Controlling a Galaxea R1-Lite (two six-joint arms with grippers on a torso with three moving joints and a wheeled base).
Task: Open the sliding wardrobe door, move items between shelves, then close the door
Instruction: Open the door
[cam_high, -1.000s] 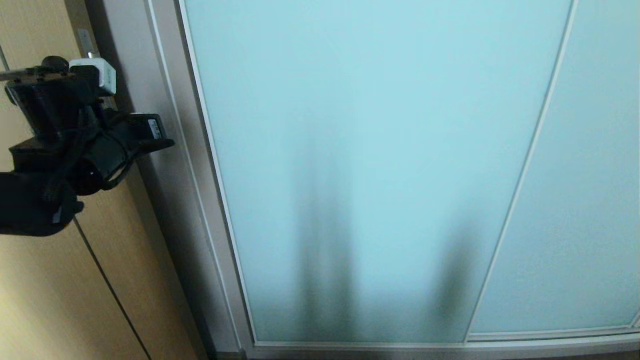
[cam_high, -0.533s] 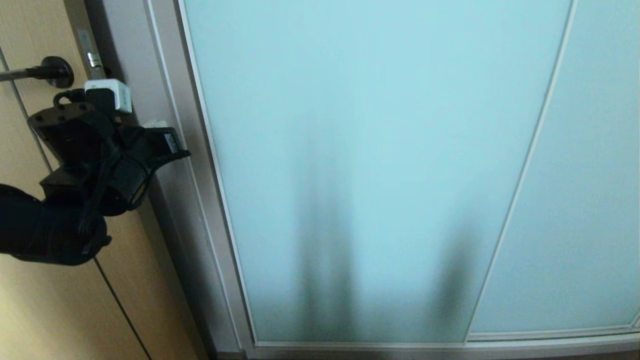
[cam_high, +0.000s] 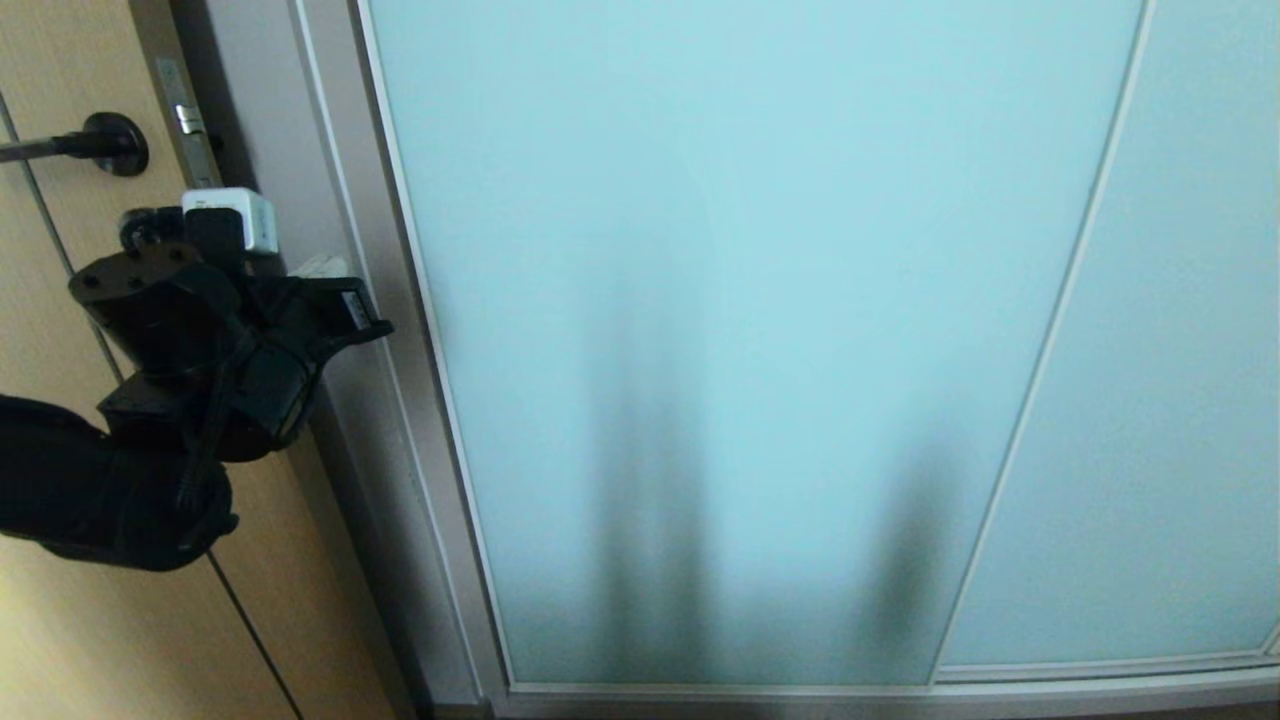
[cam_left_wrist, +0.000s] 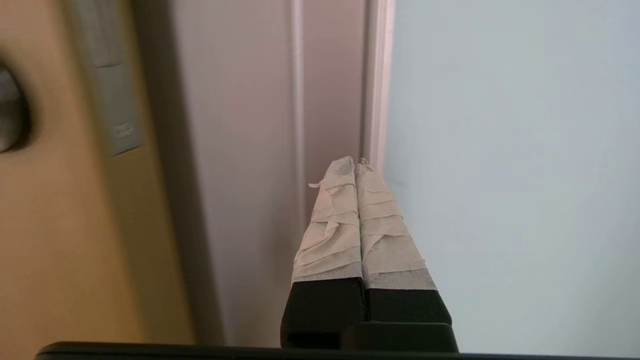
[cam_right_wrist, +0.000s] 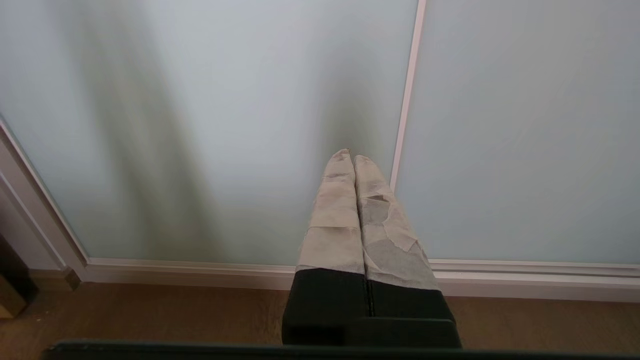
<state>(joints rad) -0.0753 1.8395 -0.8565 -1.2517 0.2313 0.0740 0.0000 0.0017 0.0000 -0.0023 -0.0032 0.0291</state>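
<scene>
The sliding wardrobe door (cam_high: 750, 300) is a frosted pale aqua glass panel in a thin silver-grey frame (cam_high: 400, 300), and it stands closed. My left gripper (cam_high: 320, 265) is at the door's left edge, shut, with nothing between its taped fingers. In the left wrist view the left gripper (cam_left_wrist: 355, 162) has its tips right at the frame strip (cam_left_wrist: 375, 100) beside the glass (cam_left_wrist: 500, 150); I cannot tell if they touch. My right gripper (cam_right_wrist: 352, 156) is shut and empty, pointing at the lower glass near a thin upright strip (cam_right_wrist: 407, 100). The items and shelves are hidden behind the door.
A light wooden door (cam_high: 90, 620) with a black lever handle (cam_high: 100, 145) and a metal latch plate (cam_left_wrist: 115, 100) stands just left of the wardrobe. A second glass panel (cam_high: 1200, 350) lies to the right. Below run the bottom rail (cam_right_wrist: 200, 267) and wooden floor (cam_right_wrist: 150, 315).
My left arm has moved down and to the right, toward the door's frame, uncovering the lever handle. Both grippers have stayed shut. The door has not moved.
</scene>
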